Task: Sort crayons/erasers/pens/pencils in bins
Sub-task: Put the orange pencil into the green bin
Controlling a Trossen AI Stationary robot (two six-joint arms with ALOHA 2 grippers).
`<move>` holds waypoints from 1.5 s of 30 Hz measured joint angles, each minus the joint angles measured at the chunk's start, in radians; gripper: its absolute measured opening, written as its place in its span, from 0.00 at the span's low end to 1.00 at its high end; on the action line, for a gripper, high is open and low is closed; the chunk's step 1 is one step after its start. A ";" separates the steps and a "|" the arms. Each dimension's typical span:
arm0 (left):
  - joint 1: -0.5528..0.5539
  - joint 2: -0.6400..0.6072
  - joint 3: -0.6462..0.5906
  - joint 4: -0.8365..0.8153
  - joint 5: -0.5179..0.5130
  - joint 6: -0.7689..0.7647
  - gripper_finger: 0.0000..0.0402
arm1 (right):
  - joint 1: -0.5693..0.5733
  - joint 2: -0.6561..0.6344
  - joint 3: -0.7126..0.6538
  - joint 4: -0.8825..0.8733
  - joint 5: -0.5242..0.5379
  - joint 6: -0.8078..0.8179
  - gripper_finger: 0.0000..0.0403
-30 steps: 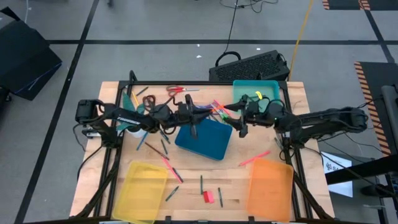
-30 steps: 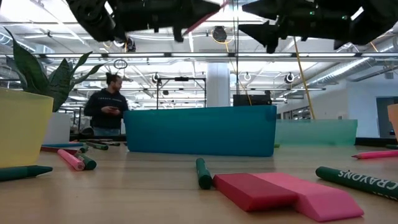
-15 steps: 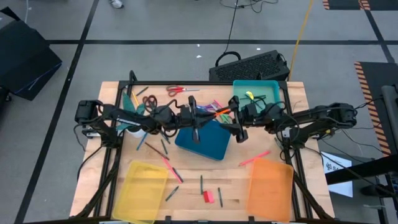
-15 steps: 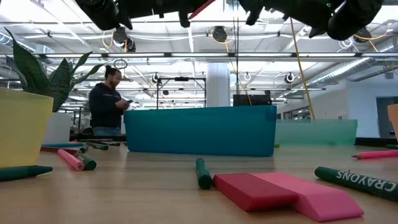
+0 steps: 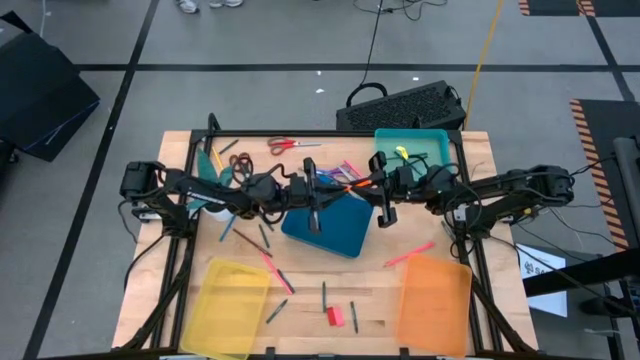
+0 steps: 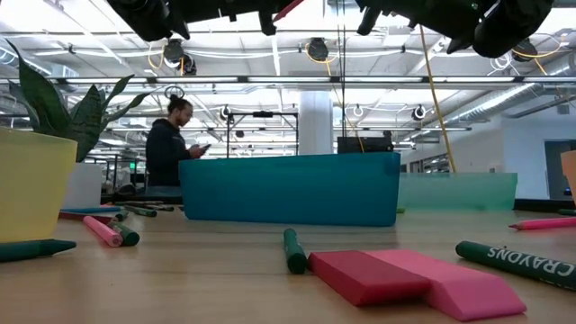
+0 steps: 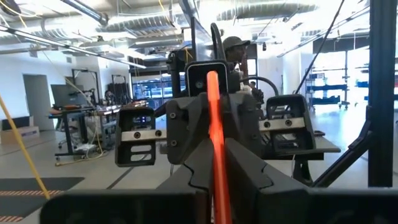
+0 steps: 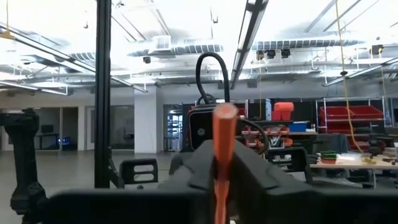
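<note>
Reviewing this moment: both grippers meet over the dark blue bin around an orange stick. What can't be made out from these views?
- High view: which gripper, left gripper or right gripper, really bears the orange stick; too small.
- Low view: both arms cut off by the top edge; the dark blue bin hides the table behind it.
- Wrist views: the stick's lower end is hidden between the fingers; pen or crayon unclear.
</note>
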 joint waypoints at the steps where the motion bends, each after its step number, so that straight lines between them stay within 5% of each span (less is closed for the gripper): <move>1: -0.002 0.000 0.000 0.002 0.000 -0.003 0.07 | 0.000 -0.001 0.000 -0.006 0.000 -0.003 0.04; 6: -0.014 0.000 -0.001 0.002 -0.007 -0.021 0.10 | 0.000 -0.002 0.001 -0.029 0.000 0.013 0.04; 11: -0.014 -0.001 -0.001 -0.011 0.008 -0.017 0.33 | 0.000 -0.030 0.038 -0.179 0.002 0.010 0.04; 16: -0.014 -0.075 -0.002 -0.179 -0.036 -0.009 0.58 | 0.000 -0.108 0.095 -0.489 0.068 -0.078 0.04; 21: -0.027 -0.272 0.002 -0.514 -0.161 -0.025 0.71 | -0.011 -0.216 0.218 -1.028 0.221 -0.196 0.04; 26: -0.051 -0.416 0.001 -0.760 -0.253 -0.052 0.74 | -0.083 -0.226 0.395 -1.600 0.395 -0.307 0.04; 32: -0.086 -0.473 -0.001 -0.938 -0.373 -0.114 0.74 | -0.287 -0.227 0.470 -1.900 0.416 -0.480 0.04; 45: -0.131 -0.473 -0.001 -0.958 -0.440 -0.099 0.74 | -0.654 -0.068 0.473 -2.086 0.392 -0.867 0.04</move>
